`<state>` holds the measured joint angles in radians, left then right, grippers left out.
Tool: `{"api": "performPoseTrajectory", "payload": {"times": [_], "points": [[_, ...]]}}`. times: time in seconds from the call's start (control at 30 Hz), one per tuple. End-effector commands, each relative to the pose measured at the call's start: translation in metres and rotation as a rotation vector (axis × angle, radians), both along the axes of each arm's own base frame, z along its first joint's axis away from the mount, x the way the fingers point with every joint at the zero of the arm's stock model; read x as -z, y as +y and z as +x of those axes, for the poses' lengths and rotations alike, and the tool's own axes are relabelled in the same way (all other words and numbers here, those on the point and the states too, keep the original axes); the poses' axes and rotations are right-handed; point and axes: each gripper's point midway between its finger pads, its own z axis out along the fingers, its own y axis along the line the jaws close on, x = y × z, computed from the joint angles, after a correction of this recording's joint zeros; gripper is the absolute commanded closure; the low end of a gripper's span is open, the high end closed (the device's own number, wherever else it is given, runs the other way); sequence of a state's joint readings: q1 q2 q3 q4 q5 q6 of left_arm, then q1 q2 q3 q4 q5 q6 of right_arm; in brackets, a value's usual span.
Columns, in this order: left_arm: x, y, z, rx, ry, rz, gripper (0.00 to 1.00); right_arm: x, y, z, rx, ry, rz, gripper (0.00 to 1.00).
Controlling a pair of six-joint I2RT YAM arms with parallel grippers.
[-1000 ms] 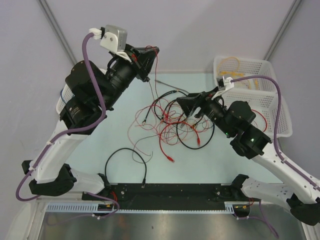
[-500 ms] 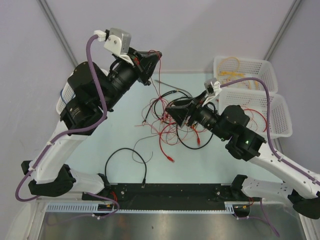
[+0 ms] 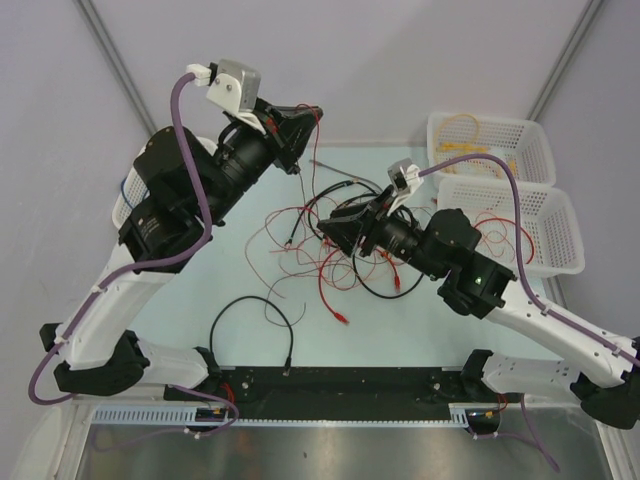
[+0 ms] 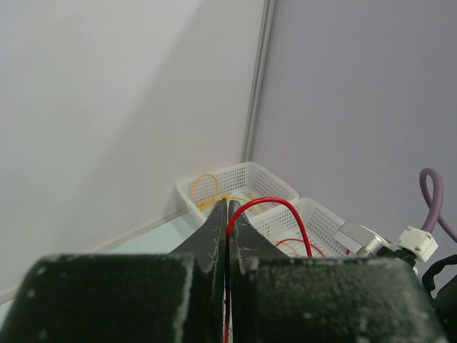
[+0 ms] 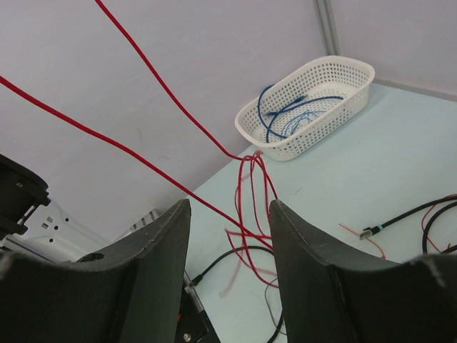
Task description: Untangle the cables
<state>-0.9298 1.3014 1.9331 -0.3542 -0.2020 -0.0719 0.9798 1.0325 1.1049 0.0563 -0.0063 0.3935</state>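
Cables [image 3: 335, 262] — pale-green table [image 3: 410, 325], grey walls [image 3: 400, 60]

Walls: pale grey panels [image 3: 400, 60] are seen behind and at both sides.
Corners: joined by metal strips [image 3: 108, 50].
Table: pale green top [image 3: 400, 335], edged in front by a black rail [image 3: 350, 385].
Light: even; only soft shadows are cast.

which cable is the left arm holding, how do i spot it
Find the raised left arm. A red cable arches out from between its shut left fingers. Unlike the tangled cables on the table, it is lifted into the air.
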Motion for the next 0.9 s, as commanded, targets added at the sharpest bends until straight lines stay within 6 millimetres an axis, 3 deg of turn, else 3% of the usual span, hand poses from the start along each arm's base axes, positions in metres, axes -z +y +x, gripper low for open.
{"api": "performPoseTrajectory", "payload": {"times": [0.0,0.13,0.5,0.6,0.63,0.67,0.73,0.87], "points": [[-0.013,0.006,-0.011,0.029,-0.019,-0.047,1.00,-0.018,0.006,-0.008,-0.042,-0.030,0.061,0.47],[-0.014,0.005,-0.012,0.039,-0.017,-0.056,1.00,-0.013,0.010,-0.008,-0.055,-0.017,0.049,0.49],[-0.016,0.009,-0.012,0.025,-0.025,-0.060,1.00,-0.002,0.004,-0.005,-0.023,0.008,0.007,0.79],[-0.017,0.014,-0.010,-0.001,-0.035,-0.054,1.00,-0.001,0.001,-0.009,-0.026,0.010,-0.005,0.46],[-0.018,0.015,-0.011,-0.002,-0.038,-0.055,1.00,-0.001,-0.001,-0.011,-0.030,0.007,-0.008,0.27],[-0.020,0.016,-0.012,-0.003,-0.043,-0.057,1.00,0.001,-0.001,-0.013,-0.039,0.005,-0.019,0.20],[-0.021,0.017,-0.012,-0.002,-0.048,-0.057,1.00,-0.004,-0.004,-0.018,-0.046,-0.007,-0.012,0.08],[-0.021,0.018,-0.013,0.000,-0.048,-0.059,1.00,-0.008,-0.015,-0.022,-0.023,-0.020,-0.013,0.07]]}}
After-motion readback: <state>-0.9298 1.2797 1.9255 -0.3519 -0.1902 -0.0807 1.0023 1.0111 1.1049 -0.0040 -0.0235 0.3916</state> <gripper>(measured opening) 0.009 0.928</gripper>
